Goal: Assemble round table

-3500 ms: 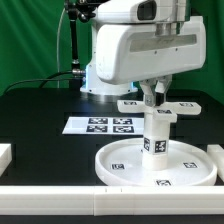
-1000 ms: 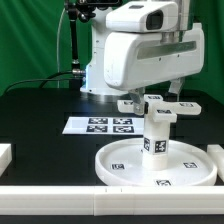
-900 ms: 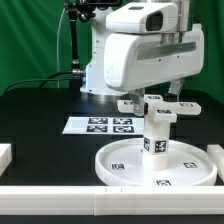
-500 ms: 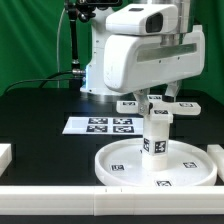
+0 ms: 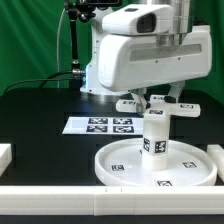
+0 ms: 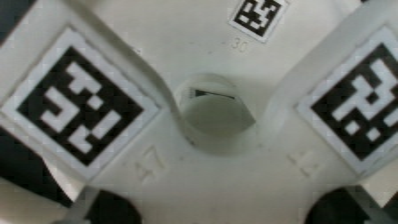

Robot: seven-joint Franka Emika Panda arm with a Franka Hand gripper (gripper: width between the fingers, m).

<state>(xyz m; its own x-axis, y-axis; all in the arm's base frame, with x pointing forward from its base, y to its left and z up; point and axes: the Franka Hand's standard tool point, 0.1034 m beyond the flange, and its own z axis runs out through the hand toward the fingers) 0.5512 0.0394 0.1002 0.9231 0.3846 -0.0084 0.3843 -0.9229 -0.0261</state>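
The large rimmed round disc [image 5: 112, 166] lies flat on the black table at the front. The short thick cylinder leg [image 5: 153, 138] stands upright on its middle. The four-armed cross base [image 5: 183, 108] sits level on top of the leg. My gripper [image 5: 157, 99] comes straight down onto the base's hub and is shut on it. In the wrist view the cross base [image 6: 107, 90] fills the picture, with tagged arms on either side of a gap. My dark fingertips [image 6: 103, 208] show on either side of the hub.
The marker board [image 5: 100, 125] lies behind the disc toward the exterior view's left. White border rails run along the front edge [image 5: 90, 200], at the left [image 5: 5, 154] and at the right [image 5: 215, 150]. The robot's base stands behind.
My wrist has turned over the leg, and the cross base's arms have turned with it. The leg and the disc have stayed where they were.
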